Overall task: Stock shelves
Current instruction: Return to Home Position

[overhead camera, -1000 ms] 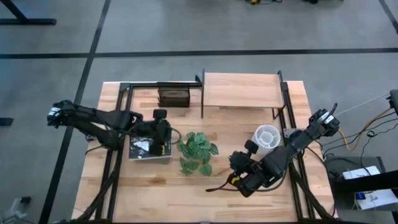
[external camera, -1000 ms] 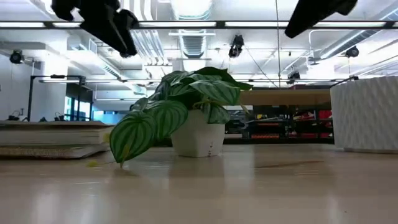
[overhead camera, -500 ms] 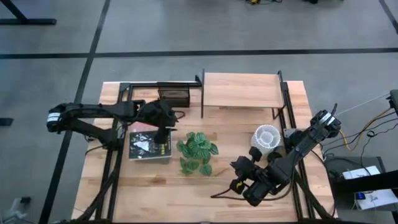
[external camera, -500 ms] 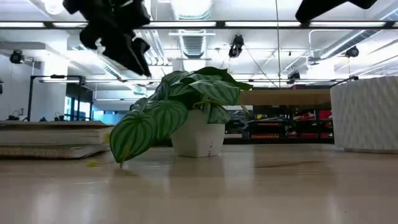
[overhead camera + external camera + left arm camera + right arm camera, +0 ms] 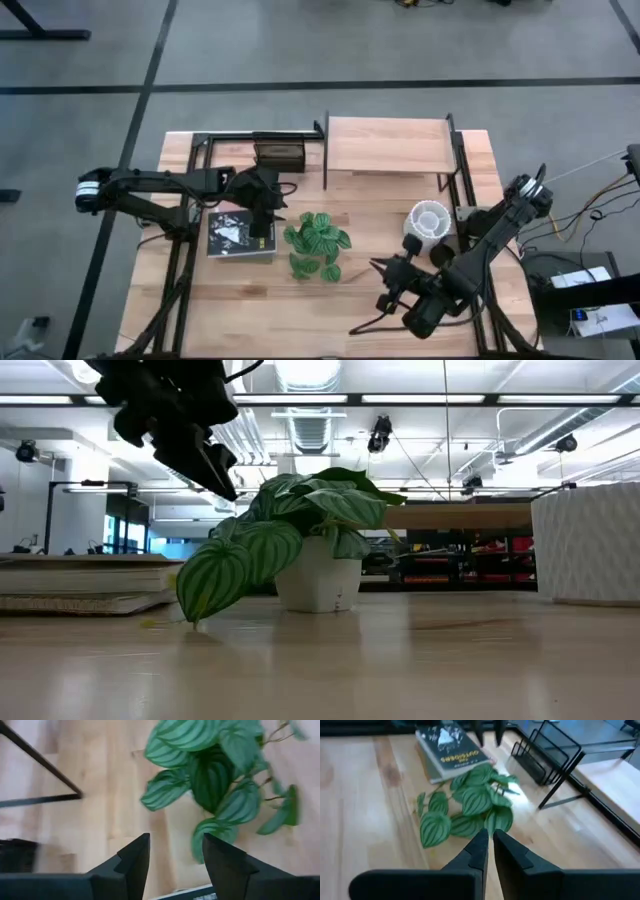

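The left gripper [image 5: 175, 837] hangs in the air beside the potted plant [image 5: 318, 243], on the left arm's side of it. Its fingers [image 5: 136, 857] are spread with a clear gap and hold nothing. In the low view it sits above leaf height. It is over the far edge of the stack of books [image 5: 238, 236], which lies flat just beside the plant. The right gripper [image 5: 490, 839] hovers near the plant on its near, right-arm side and points toward it. Its fingers are pressed almost together, leaving only a thin slit, and they are empty. The shelves [image 5: 388, 146] stand beyond the plant at the table's far edge. A dark slatted rack [image 5: 278, 155] stands beyond the plant toward the left arm, and a white ribbed container [image 5: 428, 220] stands near the plant on the right arm's side.
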Controlling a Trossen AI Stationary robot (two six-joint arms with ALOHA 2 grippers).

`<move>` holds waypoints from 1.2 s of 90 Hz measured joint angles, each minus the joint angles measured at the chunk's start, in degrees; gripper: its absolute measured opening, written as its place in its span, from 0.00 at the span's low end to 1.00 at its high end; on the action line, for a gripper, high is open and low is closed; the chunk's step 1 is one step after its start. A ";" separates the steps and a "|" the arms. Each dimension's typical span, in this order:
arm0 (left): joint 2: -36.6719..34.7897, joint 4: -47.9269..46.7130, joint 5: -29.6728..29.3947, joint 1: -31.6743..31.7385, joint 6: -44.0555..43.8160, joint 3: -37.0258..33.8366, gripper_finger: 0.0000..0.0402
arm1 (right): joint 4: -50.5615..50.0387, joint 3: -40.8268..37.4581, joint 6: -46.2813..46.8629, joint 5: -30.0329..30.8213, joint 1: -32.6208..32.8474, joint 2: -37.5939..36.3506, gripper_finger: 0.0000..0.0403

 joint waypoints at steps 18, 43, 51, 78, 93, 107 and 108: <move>-0.93 7.57 8.39 -0.05 -5.37 -3.88 0.44 | 0.26 -0.30 -5.11 0.97 -2.24 -3.07 0.03; -6.84 11.95 8.18 -0.29 -12.99 -10.76 0.47 | 0.39 -3.28 -10.48 0.44 -6.42 -7.56 0.03; -10.02 14.56 8.18 -0.44 -13.82 -13.28 0.47 | 0.77 -5.02 -10.50 -0.28 -7.80 -9.75 0.03; -21.66 18.78 7.66 -0.44 -16.22 -20.82 0.44 | 20.03 -18.65 -23.34 -6.75 -11.90 -18.44 0.03; -26.86 19.77 5.48 -0.37 -16.23 -23.09 0.42 | 40.59 -28.29 -38.85 -20.71 -16.16 -24.71 0.03; -30.17 19.62 1.94 -0.37 -16.21 -24.09 0.40 | 50.01 -34.85 -46.18 -34.21 -20.89 -29.05 0.03; -30.32 19.64 1.92 -0.37 -16.21 -24.13 0.40 | 49.94 -35.18 -46.19 -34.68 -21.19 -29.31 0.03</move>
